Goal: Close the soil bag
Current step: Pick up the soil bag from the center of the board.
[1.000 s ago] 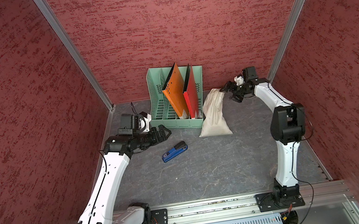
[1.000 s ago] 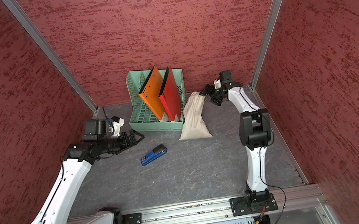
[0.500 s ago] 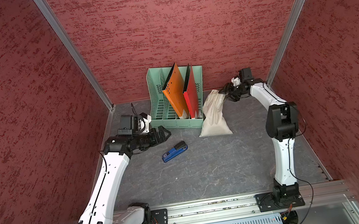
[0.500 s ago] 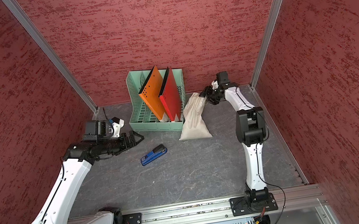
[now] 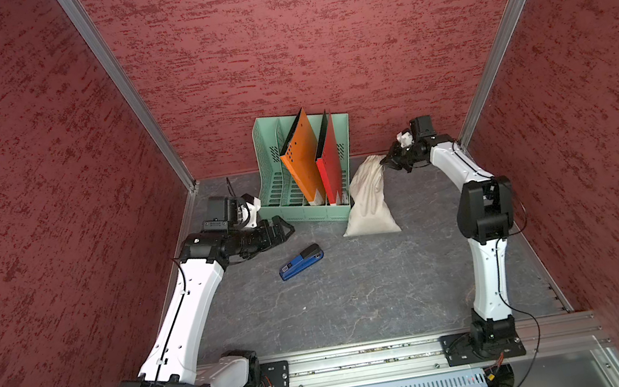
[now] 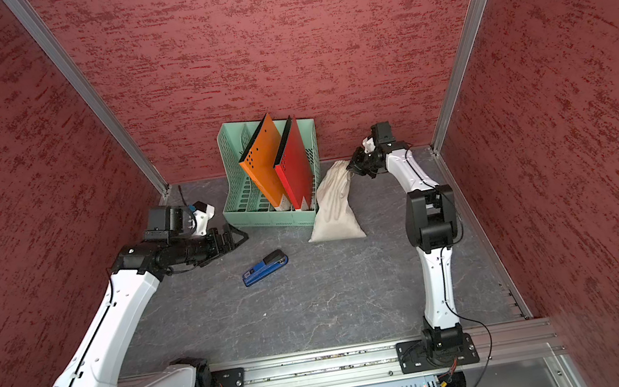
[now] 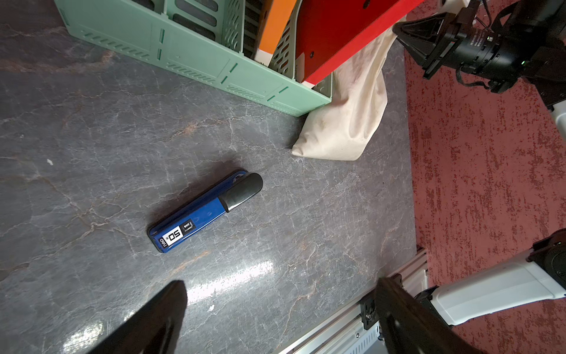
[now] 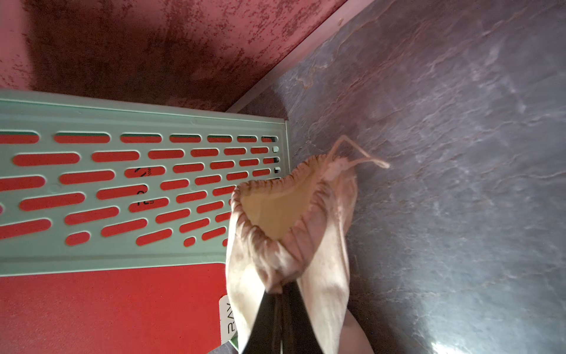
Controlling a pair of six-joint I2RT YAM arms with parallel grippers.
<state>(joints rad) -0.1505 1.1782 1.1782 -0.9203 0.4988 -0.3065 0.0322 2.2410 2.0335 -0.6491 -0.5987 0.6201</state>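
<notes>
The jaws of the right gripper (image 8: 280,292) clench the rim of the cream cloth soil bag (image 8: 324,275); those of the left gripper (image 5: 283,229) are released, empty.

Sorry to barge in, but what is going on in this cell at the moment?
The right gripper is shut on the rim of the soil bag, which leans against the green file rack. The bag's mouth gapes open, with its cord loose. The left gripper hangs open near the blue stapler, holding nothing.
</notes>
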